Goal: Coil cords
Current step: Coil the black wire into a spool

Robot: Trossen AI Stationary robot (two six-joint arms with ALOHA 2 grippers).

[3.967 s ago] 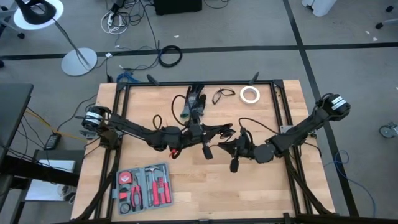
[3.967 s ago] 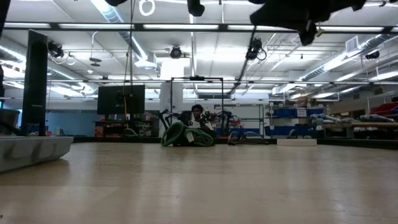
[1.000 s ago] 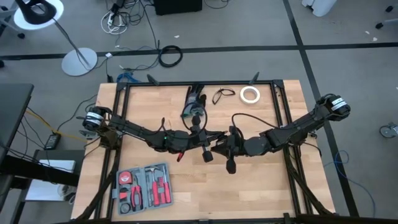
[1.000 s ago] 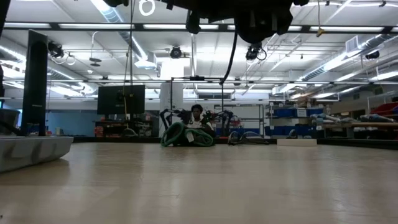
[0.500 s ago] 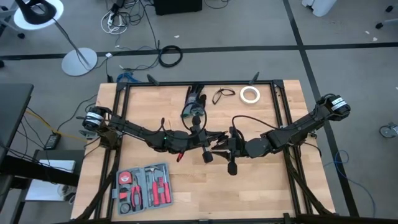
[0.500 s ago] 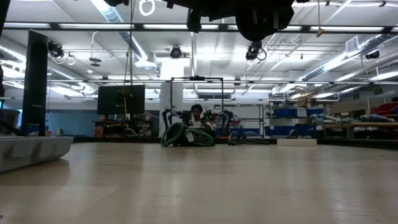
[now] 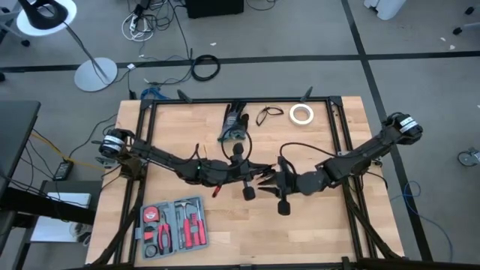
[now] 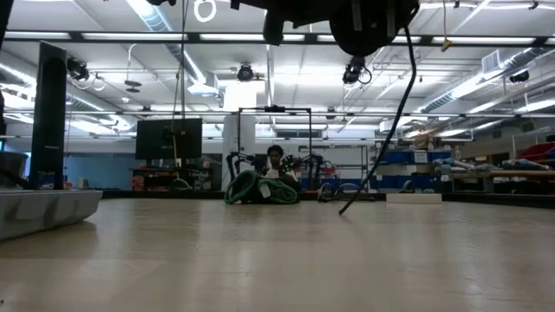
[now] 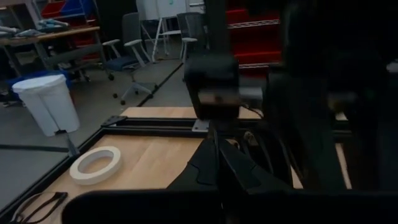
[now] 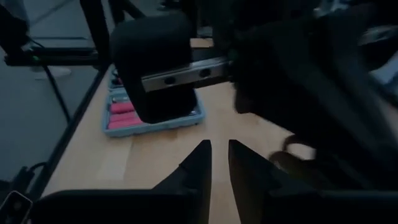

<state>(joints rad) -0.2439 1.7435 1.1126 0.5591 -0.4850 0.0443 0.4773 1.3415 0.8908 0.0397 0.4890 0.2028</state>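
Observation:
Both grippers hang above the table's middle, tip to tip. My left gripper points level toward the right edge and is shut on a thin black cord. The cord's free tail drops from the grippers, and its end reaches the tabletop. My own cables arch over the arms. My right gripper faces the left one, open by a narrow gap, with nothing between its fingers. A pair of glasses lies flat near the far edge. My left gripper is shut on the black cord, level, from the table's left side. The right arm's hand stands in front of the place of contact, so which part it has cannot be told. The tail hangs slack below, its end on the table.
A white tape roll lies at the far right. A green-grey bundle lies at the far middle. An open tool case sits near the left front corner. Black frame rails border the table. A black cable ring lies on the floor.
The cord's tail, which hung only a short way below the grippers, has fallen. It now hangs slack down to the tabletop.

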